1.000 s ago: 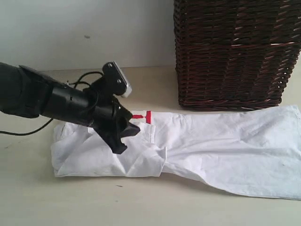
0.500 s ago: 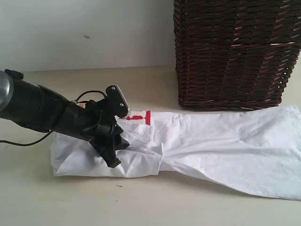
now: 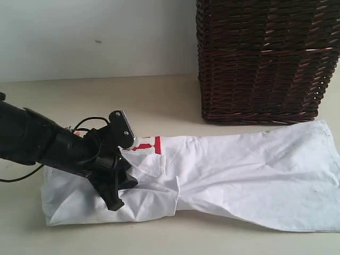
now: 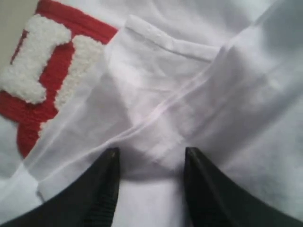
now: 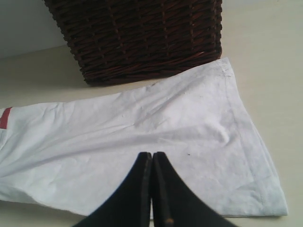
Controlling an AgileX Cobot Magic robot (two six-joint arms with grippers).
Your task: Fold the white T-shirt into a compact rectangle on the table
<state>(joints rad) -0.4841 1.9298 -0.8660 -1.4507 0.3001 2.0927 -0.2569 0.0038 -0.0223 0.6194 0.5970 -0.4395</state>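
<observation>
Working the bunched end of the shirt (image 3: 239,175) with the left gripper (image 3: 119,192).

Spread long across the lower half of the exterior frame on the table (image 3: 159,95), just in front of the basket (image 3: 265,58), presumably to leave room for folding. Doubled over at lower left, with red-edged lettering (image 3: 146,144) peeking out beside the fold. Jaws set part-way apart and sunk astride a ridge of layered cloth, probably to draw or crease that fold; impossible to tell whether clamped on it or merely pressing. Over the flat hem end at right: right gripper (image 5: 152,156), jaws pressed together on nothing, likely held clear until that end needs lifting.
</observation>
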